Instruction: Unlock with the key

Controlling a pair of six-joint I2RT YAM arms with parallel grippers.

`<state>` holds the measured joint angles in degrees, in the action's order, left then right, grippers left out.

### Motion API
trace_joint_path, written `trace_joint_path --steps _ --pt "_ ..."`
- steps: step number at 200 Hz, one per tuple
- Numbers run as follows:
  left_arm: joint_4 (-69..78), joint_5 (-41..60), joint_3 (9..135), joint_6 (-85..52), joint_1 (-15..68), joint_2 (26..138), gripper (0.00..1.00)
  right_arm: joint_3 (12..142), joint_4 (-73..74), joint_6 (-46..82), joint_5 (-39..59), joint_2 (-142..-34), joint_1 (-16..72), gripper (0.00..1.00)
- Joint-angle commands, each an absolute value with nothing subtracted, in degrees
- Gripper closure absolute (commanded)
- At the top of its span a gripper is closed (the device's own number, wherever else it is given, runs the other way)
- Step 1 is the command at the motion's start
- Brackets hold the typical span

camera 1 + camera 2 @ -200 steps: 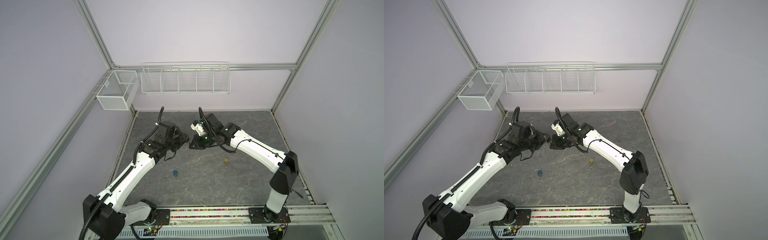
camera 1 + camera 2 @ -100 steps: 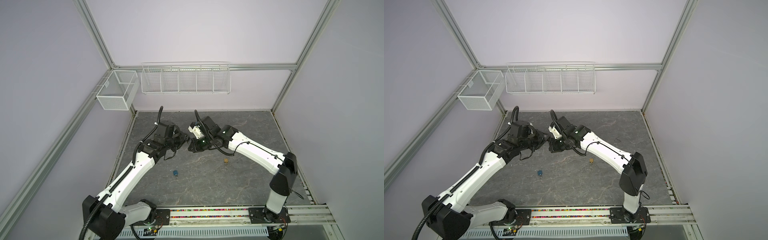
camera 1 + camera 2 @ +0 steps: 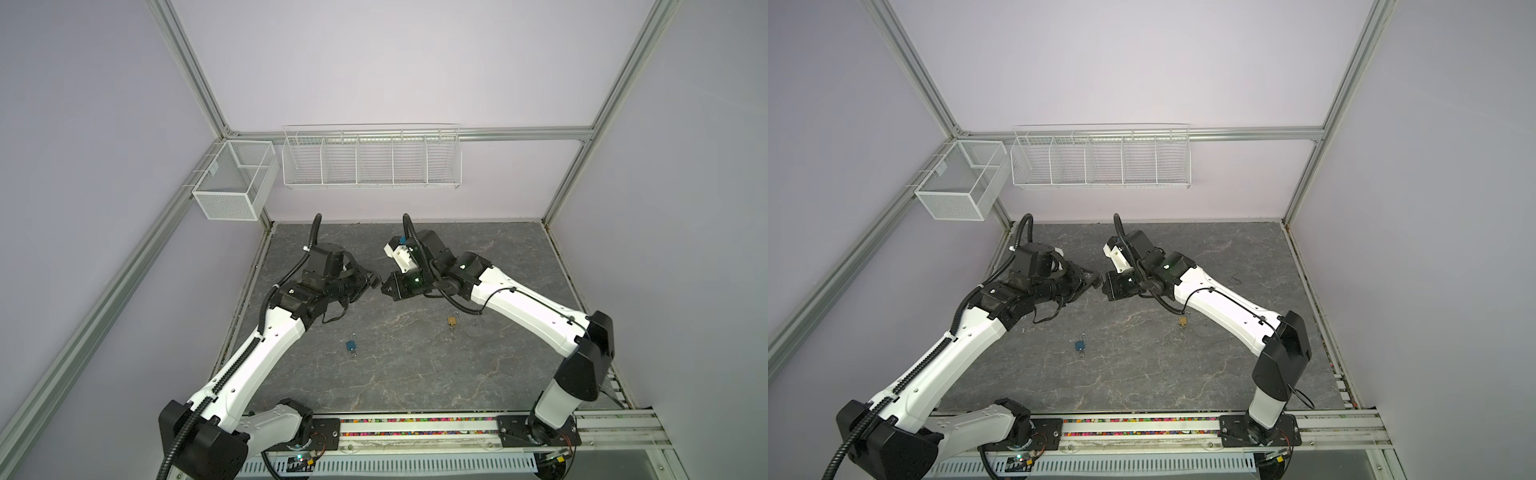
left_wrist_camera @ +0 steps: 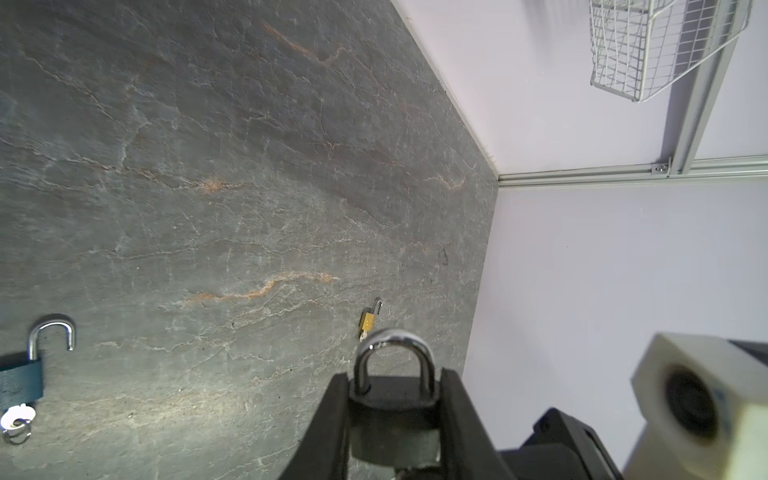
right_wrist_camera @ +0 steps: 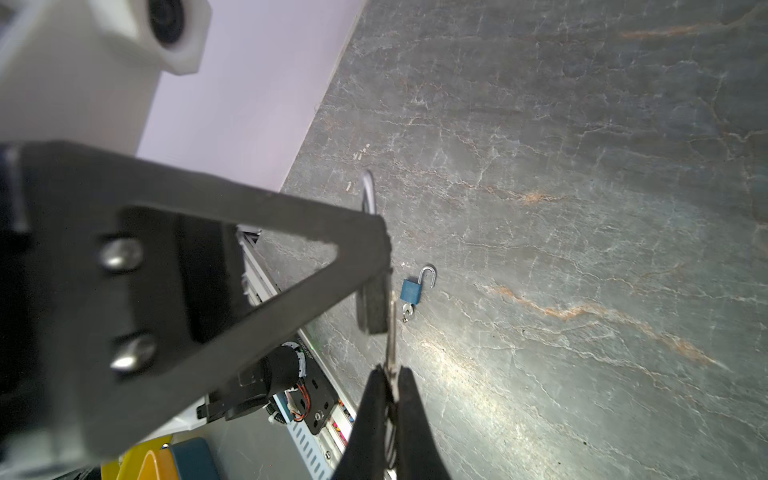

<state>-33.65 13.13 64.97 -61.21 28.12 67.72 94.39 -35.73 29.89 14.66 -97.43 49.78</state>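
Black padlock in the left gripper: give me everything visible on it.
The black padlock has a dark matte body and a silver metal shackle, closed, both legs in the body. It is held in mid-air, clamped at its sides between the jaws of the left gripper, shackle pointing away from the wrist. The key, pinched in the shut right gripper, is at its base; whether it sits in the keyhole cannot be told.

Left hand (image 4: 395, 380) clamping black padlock (image 4: 392, 432), shackle (image 4: 392, 337) closed
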Motion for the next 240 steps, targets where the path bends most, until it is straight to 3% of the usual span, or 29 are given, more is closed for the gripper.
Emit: trace_joint_path --steps 1,71,240 --pt "-33.6 11.9 67.2 -60.2 27.9 67.8 1.00 94.6 -37.0 28.8 15.4 -96.7 49.1 0.93" --pt "-34.2 9.4 67.8 -61.3 27.4 67.0 1.00 94.3 -36.0 30.7 19.1 -99.1 49.8 0.93" --pt "-33.7 8.4 67.5 -61.5 27.3 67.2 1.00 99.1 -37.9 30.3 17.7 -102.4 50.4 0.93"
